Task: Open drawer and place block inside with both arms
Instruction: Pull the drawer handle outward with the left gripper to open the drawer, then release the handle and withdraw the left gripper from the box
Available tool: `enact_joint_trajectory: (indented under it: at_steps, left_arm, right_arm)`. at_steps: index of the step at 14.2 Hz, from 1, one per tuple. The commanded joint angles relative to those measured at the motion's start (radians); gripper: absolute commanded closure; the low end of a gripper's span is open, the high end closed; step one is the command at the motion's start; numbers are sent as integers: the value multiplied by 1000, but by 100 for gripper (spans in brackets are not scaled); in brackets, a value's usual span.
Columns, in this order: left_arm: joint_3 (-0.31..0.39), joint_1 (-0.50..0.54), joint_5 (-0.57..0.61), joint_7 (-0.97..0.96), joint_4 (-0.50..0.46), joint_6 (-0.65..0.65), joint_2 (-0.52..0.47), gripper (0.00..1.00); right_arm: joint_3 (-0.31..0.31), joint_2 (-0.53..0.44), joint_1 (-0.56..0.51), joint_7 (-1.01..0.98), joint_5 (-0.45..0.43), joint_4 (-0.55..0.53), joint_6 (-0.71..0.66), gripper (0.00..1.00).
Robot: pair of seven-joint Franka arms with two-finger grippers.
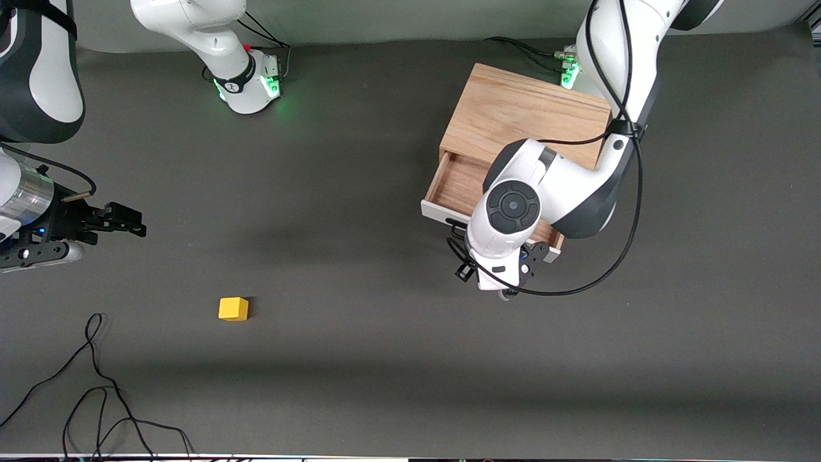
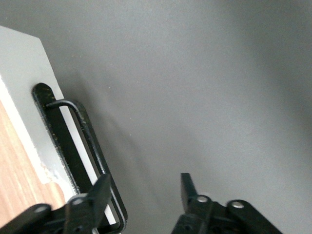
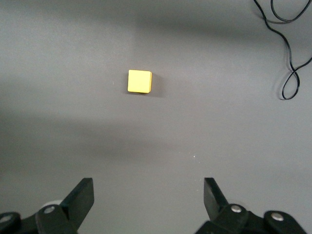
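The light oak box (image 1: pixel 526 115) stands near the left arm's base. Its drawer (image 1: pixel 457 184) is pulled partly out, showing the wooden interior. My left gripper (image 1: pixel 501 277) hangs over the white drawer front (image 2: pixel 24 63). It is open (image 2: pixel 144 187): one finger (image 2: pixel 97 195) is at the black bar handle (image 2: pixel 87 141), the other over the mat in front of the drawer. The yellow block (image 1: pixel 233 308) lies on the mat toward the right arm's end of the table. My right gripper (image 1: pixel 136 221) is open and empty (image 3: pixel 148 192), above the mat and apart from the block (image 3: pixel 140 81).
Loose black cables (image 1: pixel 96 385) lie on the mat nearer to the front camera than the block, and show in the right wrist view (image 3: pixel 287 48). The dark grey mat (image 1: pixel 359 256) stretches between block and drawer.
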Motion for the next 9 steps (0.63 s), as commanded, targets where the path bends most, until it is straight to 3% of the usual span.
enact_joint_trajectory:
  at_steps: [1, 4, 9]
  left_arm:
    - [-1, 3, 14, 15, 34, -7, 16, 0]
    - [-2, 41, 14, 24, 54, -65, -20, 0]
    - [-6, 85, 14, 29, 54, -180, -168, 0]
  right_arm:
    - [-5, -2, -1, -28, 19, 2, 9, 0]
    - [-5, -3, -1, -30, 19, 3, 9, 0]
    - [-4, 1, 1, -28, 19, 3, 26, 0]
